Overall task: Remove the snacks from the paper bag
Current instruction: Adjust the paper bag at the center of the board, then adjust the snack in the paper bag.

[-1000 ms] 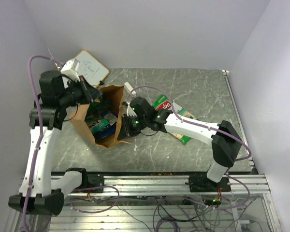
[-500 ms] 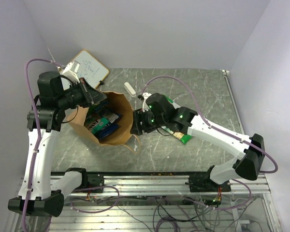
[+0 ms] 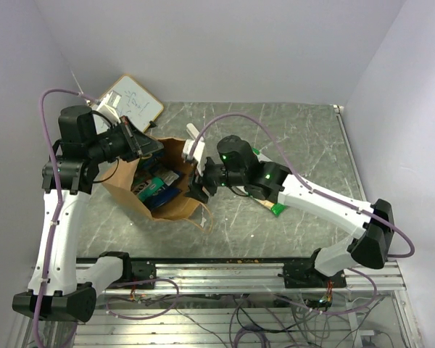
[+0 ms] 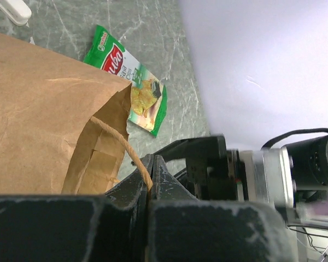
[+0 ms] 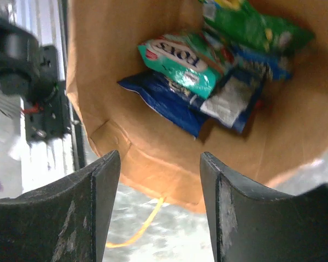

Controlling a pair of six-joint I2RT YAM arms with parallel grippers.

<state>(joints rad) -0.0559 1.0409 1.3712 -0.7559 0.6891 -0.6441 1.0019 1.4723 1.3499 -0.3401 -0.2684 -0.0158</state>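
The brown paper bag (image 3: 180, 206) lies open on the table and also shows in the left wrist view (image 4: 44, 109). My left gripper (image 3: 145, 147) is shut on the bag's twisted handle (image 4: 127, 148), holding the mouth up. My right gripper (image 3: 197, 187) is open and empty over the bag's right rim, looking into it. Inside lie a teal-green packet (image 5: 183, 60), a blue packet (image 5: 164, 101), a green packet (image 5: 251, 24) and a silver-blue one (image 5: 235, 98). A green packet with a red logo (image 4: 128, 76) lies on the table right of the bag, mostly under my right arm in the top view (image 3: 277, 209).
A wood-framed whiteboard (image 3: 134, 101) leans at the back left. A small white block (image 3: 193, 132) lies just behind the bag. The bag's other handle (image 5: 142, 226) trails on the table near the front rim. Walls close in on the left and right.
My right gripper drew back, lifted, then moved left over the bag's mouth. The bag's mouth stands wider open. My left gripper kept its hold on the handle.
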